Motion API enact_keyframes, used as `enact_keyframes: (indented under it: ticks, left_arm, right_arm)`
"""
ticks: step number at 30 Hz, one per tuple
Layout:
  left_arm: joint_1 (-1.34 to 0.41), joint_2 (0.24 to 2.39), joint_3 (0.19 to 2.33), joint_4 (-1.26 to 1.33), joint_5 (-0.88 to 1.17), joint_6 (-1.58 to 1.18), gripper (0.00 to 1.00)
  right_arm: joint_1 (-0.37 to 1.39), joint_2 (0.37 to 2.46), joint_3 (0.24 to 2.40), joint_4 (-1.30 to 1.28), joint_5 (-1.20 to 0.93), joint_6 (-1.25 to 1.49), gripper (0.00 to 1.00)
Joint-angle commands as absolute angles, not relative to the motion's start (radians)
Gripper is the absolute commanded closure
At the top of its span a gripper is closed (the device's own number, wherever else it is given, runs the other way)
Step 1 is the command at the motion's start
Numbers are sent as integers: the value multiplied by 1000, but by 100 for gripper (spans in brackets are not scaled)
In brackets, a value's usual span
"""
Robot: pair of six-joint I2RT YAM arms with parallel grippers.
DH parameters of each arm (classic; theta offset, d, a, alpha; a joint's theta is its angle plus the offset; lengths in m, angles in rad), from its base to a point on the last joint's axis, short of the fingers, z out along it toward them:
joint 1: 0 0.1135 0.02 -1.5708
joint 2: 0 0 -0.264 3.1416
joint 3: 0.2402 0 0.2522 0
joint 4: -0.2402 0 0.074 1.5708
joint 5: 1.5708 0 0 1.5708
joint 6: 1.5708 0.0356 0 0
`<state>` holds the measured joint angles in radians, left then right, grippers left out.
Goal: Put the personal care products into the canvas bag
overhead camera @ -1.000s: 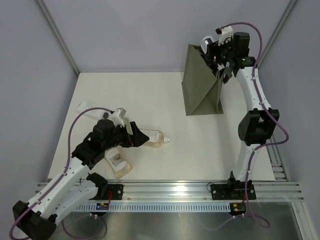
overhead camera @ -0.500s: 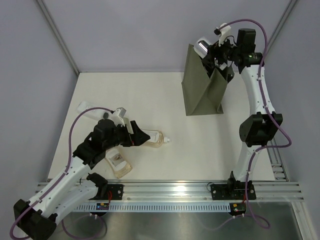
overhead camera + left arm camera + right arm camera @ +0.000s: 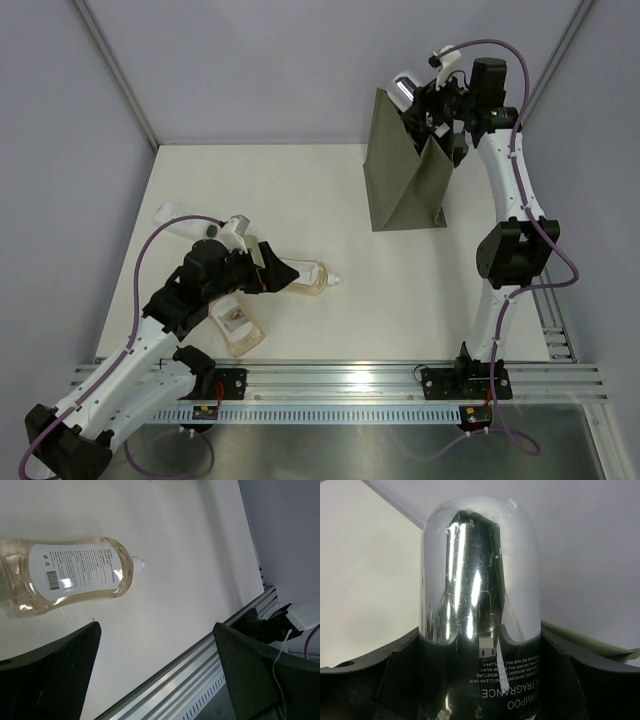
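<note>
Now, right gripper (image 3: 424, 108) partly closed, gripping silver bottle (image 3: 405, 88), held at the top rim of the green bag (image 3: 398, 190), far side; mouth seems just below.

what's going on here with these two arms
The right gripper holds a silver shampoo bottle over the top of the olive canvas bag, not yet released. The left gripper hangs open over an amber-liquid bottle lying on the table. A second amber bottle and a flat white bottle lie nearby.
</note>
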<state>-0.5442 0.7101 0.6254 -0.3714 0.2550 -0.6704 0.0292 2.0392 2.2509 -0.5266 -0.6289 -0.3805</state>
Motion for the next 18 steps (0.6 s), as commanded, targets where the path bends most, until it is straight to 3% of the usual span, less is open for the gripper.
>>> enact_keyframes:
  ticks: [1, 4, 8, 11, 12, 13, 18]
  left_arm:
    - [-541, 724, 637, -338, 259, -652, 1]
    - [-541, 730, 624, -328, 268, -649, 1]
    - [-541, 733, 603, -316, 281, -650, 1]
    - [-541, 732, 592, -305, 285, -653, 1]
    - [-541, 732, 592, -305, 287, -655, 1]
    - [-541, 732, 592, -305, 287, -658, 1]
    - [-541, 733, 594, -327, 269, -675, 1]
  right_arm:
    - [14, 2007, 2174, -356, -644, -377, 100]
    - [-42, 1971, 2077, -303, -770, -388, 99]
    - [-78, 1983, 2100, -395, -874, -426, 89]
    - [-80, 1996, 2129, -531, -919, -489, 72]
    - [-78, 1994, 2122, -540, -923, -488, 56]
    - [-78, 1991, 2112, -538, -922, -474, 49]
    - [-78, 1956, 2059, -573, -911, -459, 25]
